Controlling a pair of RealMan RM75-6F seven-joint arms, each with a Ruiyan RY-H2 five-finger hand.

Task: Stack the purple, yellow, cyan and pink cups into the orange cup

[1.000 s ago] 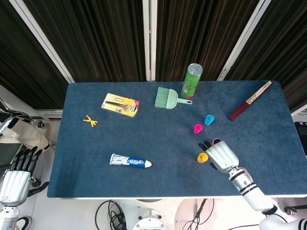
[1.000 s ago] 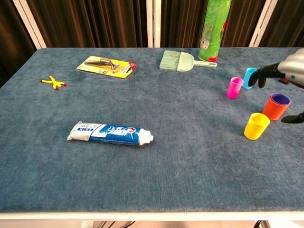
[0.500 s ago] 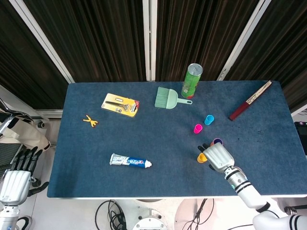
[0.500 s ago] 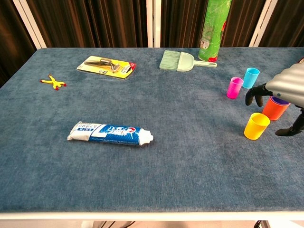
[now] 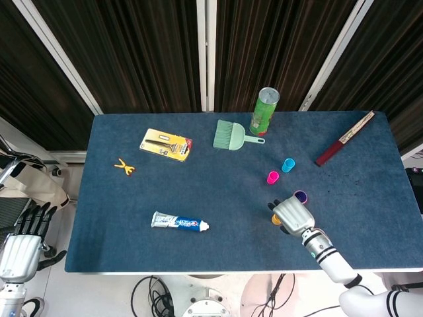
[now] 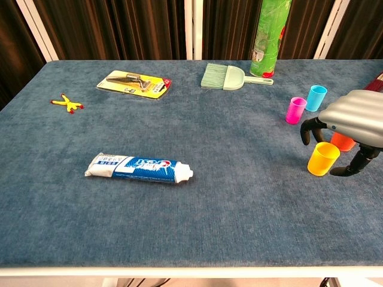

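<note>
The yellow cup [image 6: 323, 158] stands upright near the table's right front; in the head view only its edge [image 5: 275, 220] shows beside my hand. My right hand [image 6: 354, 122] hovers over it, fingers [image 6: 307, 129] on its left and thumb on its right, apart and holding nothing. The orange cup [image 6: 342, 142] sits just behind, mostly hidden by the hand. The head view shows the purple cup [image 5: 300, 196] nested inside it. The pink cup [image 6: 295, 110] and the cyan cup [image 6: 316, 97] stand farther back. My left hand [image 5: 20, 246] hangs open off the table's left edge.
A toothpaste tube [image 6: 139, 168] lies front centre. At the back are a green can [image 6: 271, 37], a green brush [image 6: 231, 77] and a packaged tool [image 6: 135, 83]. A small yellow toy [image 6: 67, 104] lies far left. A red folded fan [image 5: 344, 138] lies back right.
My right hand has come down by the yellow cup. The cups have not moved.
</note>
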